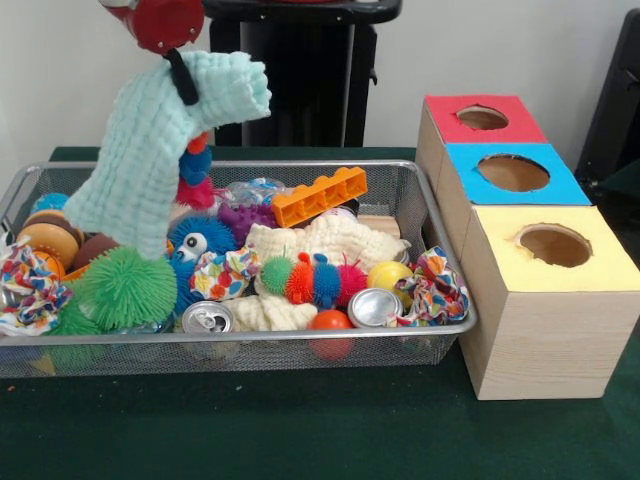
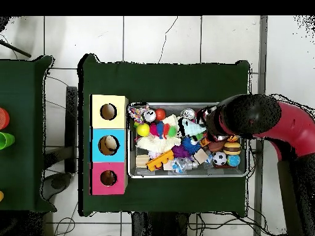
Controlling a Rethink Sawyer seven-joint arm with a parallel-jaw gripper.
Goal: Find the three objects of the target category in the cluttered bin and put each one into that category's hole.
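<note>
This looks like a robotics lab: a green-clothed table (image 2: 166,80) stands on a pale tiled floor (image 2: 160,37) with loose cables (image 2: 61,230) trailing at about 7 o'clock. A wire mesh bin (image 1: 440,250) of toys sits beside a staged wooden box (image 1: 530,330) with three coloured holes, before a plain white wall (image 1: 60,70).

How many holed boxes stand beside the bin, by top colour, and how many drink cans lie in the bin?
Red-topped box: 1
Blue-topped box: 1
Yellow-topped box: 1
Silver cans, seen end-on at the bin's front wall: 2
Total: 5
</note>
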